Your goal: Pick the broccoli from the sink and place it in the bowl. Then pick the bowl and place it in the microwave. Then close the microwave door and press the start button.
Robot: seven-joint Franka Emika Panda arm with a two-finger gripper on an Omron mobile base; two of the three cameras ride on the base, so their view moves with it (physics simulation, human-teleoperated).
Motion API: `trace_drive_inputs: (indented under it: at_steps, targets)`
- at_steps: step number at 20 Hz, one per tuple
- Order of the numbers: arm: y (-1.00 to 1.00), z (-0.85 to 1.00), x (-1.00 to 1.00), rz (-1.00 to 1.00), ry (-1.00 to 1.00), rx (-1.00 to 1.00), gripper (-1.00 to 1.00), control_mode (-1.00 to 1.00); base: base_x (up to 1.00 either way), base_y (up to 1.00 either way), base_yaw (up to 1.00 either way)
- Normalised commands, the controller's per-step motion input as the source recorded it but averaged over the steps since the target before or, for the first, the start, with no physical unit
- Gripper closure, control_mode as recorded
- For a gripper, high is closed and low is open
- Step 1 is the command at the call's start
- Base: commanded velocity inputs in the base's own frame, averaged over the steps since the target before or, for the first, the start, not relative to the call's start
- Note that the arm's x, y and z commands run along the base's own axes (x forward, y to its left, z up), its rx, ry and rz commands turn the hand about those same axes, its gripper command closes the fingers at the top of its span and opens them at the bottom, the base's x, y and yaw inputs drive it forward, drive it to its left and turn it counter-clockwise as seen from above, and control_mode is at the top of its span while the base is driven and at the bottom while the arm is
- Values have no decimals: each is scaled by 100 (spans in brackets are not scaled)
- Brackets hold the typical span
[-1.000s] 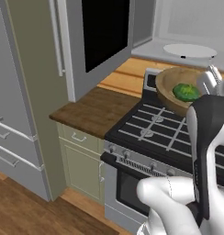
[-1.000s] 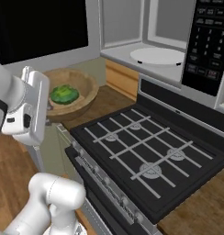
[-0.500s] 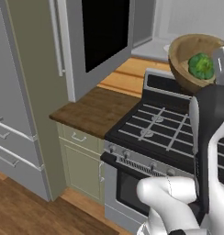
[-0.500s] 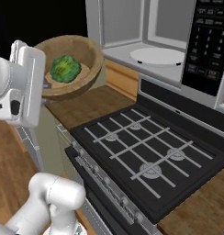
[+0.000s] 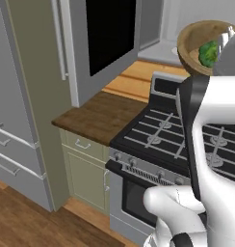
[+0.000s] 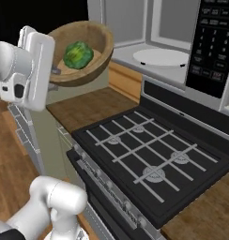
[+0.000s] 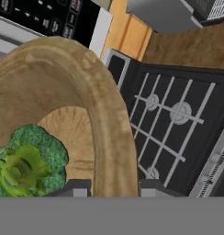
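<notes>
1. Hand view, looking along the claw (image 7: pixel 114 186): you see its two dark fingertips at the bottom, one on each side of the thick wall of the bowl (image 7: pixel 109 124). The claw is clamped on that rim, one finger inside and one outside, which looks like the reason the bowl can be carried by its edge.

2. Just inside the gripped rim, to the inner side of the claw, the broccoli (image 7: pixel 23 167) lies on the bowl's floor. It appears to rest there loose, held only by the bowl's walls.

3. Right base view: the bowl (image 6: pixel 83 54) is up in the air, tipped so its open face turns partly sideways, hanging from the hand at its near edge. The broccoli (image 6: pixel 78 54) sits against the lower part of the hollow. You should judge the tilt as a risk: more of it could roll the floret out.

4. Beyond the bowl, away from the claw, the microwave (image 6: pixel 163 33) stands open with its white turntable (image 6: pixel 160 57) exposed. The raised height seems chosen to clear the stove (image 6: pixel 151 154) below and match that opening.

5. Left base view: the bowl (image 5: pixel 196 41) hangs near the cavity, and the microwave door (image 5: pixel 107 41) swings wide to the left, leaving the way in clear.

6. Placing the bowl is the step in hand; door and start button remain.
</notes>
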Motion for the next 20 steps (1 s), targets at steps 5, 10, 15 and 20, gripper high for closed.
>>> trace_drive_inputs:
  at_steps: [5, 10, 15, 20]
  targets:
    - [-29, 4, 39, -1, 8, 0, 100, -100, 0, 0, 0]
    - [-59, 0, 54, 0, 0, 0, 100, -100, 0, 0, 0]
    - [-41, 0, 46, 0, 0, 1, 100, -100, 0, 0, 0]
    - [-30, 0, 74, 0, 1, 0, 100, -100, 0, 0, 0]
